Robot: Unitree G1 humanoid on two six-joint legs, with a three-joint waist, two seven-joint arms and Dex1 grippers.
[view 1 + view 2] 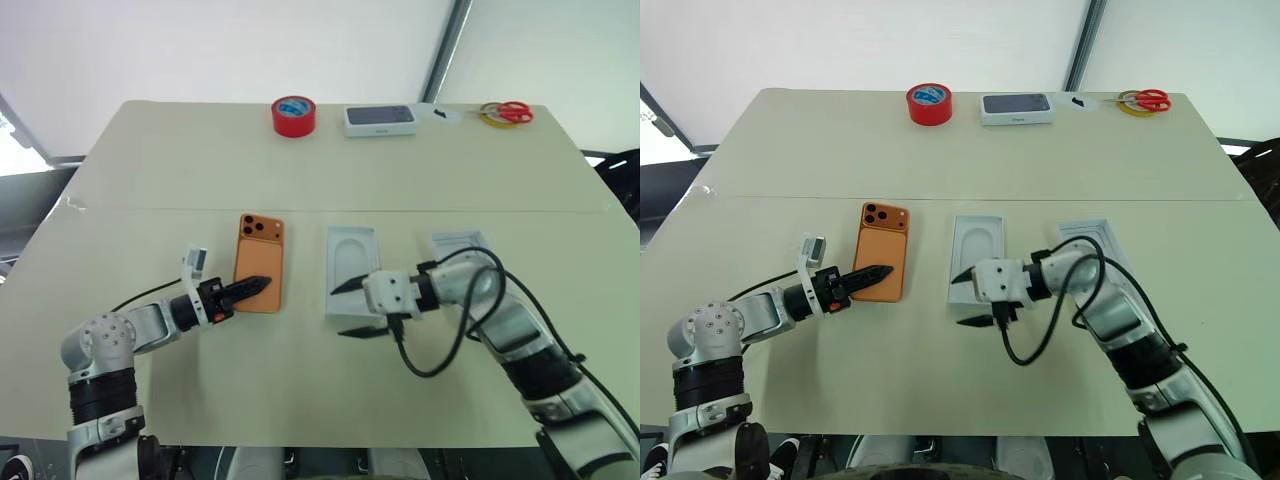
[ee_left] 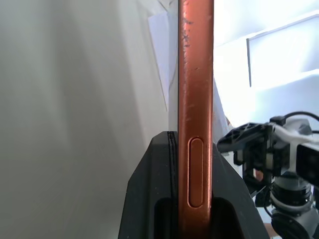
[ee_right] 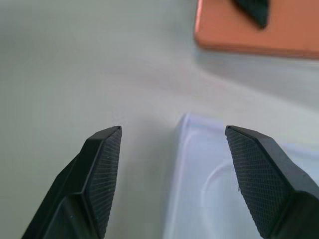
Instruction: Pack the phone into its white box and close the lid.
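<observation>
A pale bench (image 1: 150, 180) stands before a white wall, its top split by a seam running side to side.

Toward the left of the near half, the left gripper (image 1: 250, 287) is clamped on the phone (image 1: 260, 262), one finger over its orange back and one beneath its left side. In the left wrist view the phone's edge runs straight up between the two fingers (image 2: 149, 199). That grip by the long side probably leaves the rest of the body free to be lowered into a tray. The phone lies with its lenses toward the far edge.

Just right of it, near the middle, lies a flat white insert (image 1: 352, 262) with an oval recess. The right gripper (image 1: 355, 308) hangs over its near end, jaws wide apart and holding nothing, seemingly ready to move the insert.

Further right, partly behind the right arm, a white tray (image 1: 462, 245) sits on the bench; whether it is the box or the lid cannot be told.

Along the far edge stand a red tape roll (image 1: 294, 116), a white box with a dark top (image 1: 380, 120) and scissors (image 1: 508, 112), well clear of the work.
</observation>
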